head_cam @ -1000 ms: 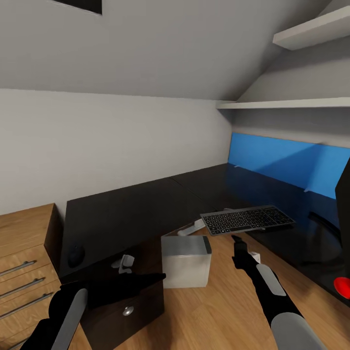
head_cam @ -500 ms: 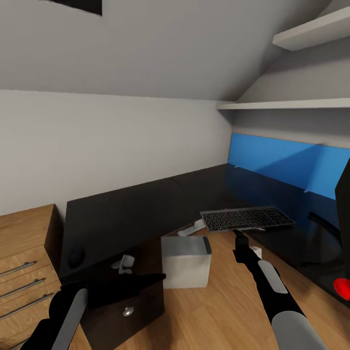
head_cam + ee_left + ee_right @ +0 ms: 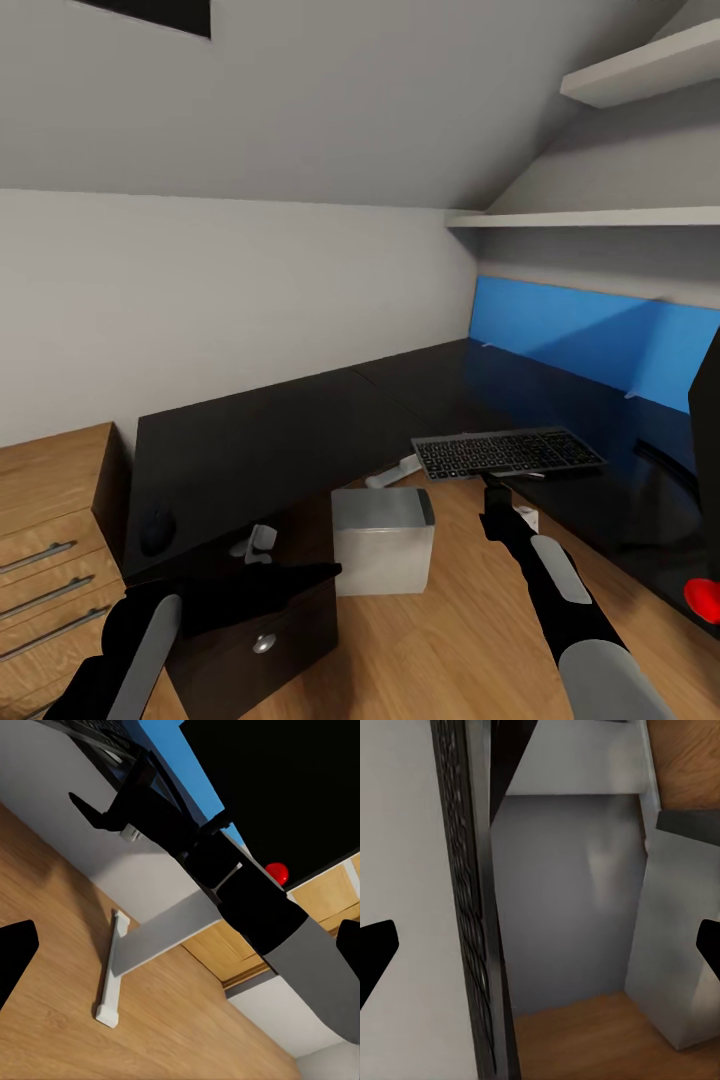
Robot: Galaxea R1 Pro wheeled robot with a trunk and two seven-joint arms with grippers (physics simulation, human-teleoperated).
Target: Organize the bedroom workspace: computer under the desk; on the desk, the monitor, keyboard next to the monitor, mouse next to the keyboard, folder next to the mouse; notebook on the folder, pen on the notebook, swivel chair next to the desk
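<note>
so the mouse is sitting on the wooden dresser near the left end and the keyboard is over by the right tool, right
Not quite. The mouse sits on the black desk, at its left end beside the wooden dresser, not on the dresser. The head view shows this. The rest holds: the keyboard is by the right tool, just above it and overhanging the desk edge.

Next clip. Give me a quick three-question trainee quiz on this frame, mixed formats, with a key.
1. True or false: the keyboard lies wholly on the desk.
2. Where is the computer? A) on the desk B) on the wooden floor by the desk C) on a wall shelf
3. Fill in: the mouse sits on the desk near the light wooden ____.

Key
1. False: its near edge juts out past the desk edge, above the right gripper.
2. B
3. dresser
</note>
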